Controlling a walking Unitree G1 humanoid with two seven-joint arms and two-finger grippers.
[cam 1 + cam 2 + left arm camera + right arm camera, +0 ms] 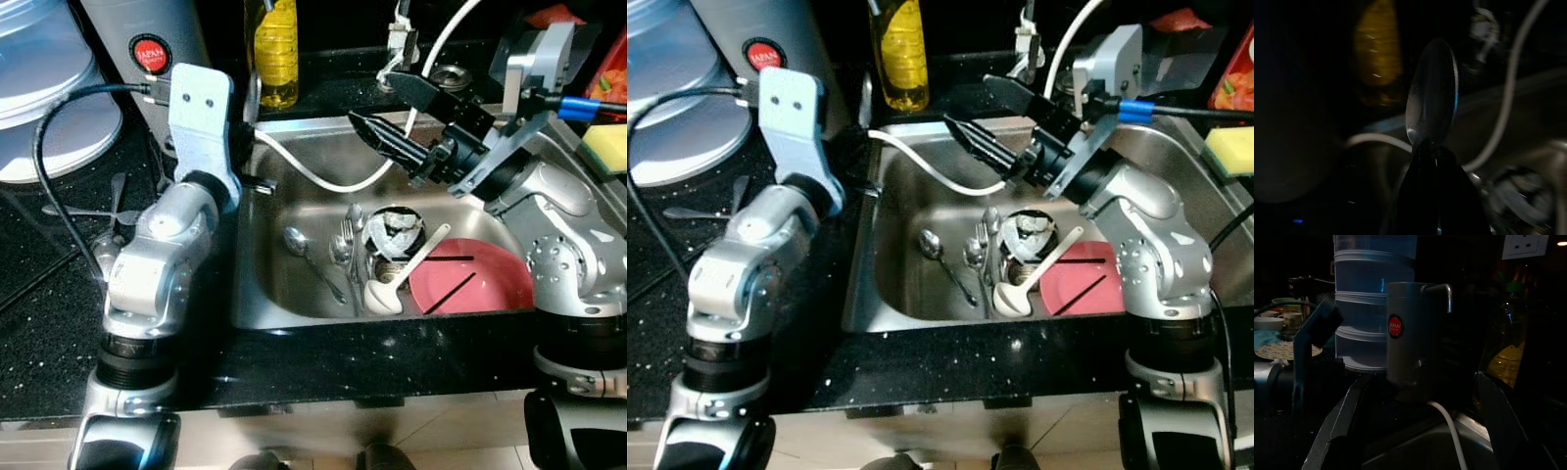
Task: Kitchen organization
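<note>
Left gripper (1426, 147) pinches a spoon (1432, 95) at the sink's (294, 304) left rim. Right gripper (387, 113) spread above the back edge. Remaining cutlery (343, 250) lies below it, mid-basin, long axes front-to-back; right arm nearer.

You're in a home kitchen. Evidence: stainless sink (294, 294) set into a black speckled worktop (392, 357). In the basin there's dirty tableware: a pink plate (480, 279), a white ladle-type spoon (402, 279), metal spoons and a fork (338, 250), plus a bowl (395, 233) with residue. A yellow bottle (276, 49), likely dish soap, stands at the sink's back edge. A yellow-green sponge (607, 147) lies at the right. Left of the sink you have a grey water filter (1410, 350) with a red label, next to a stack of clear plastic containers (1374, 298). The right wrist view also shows a wall socket (1520, 246) and plates and cups (1276, 325) on the far worktop.
</note>
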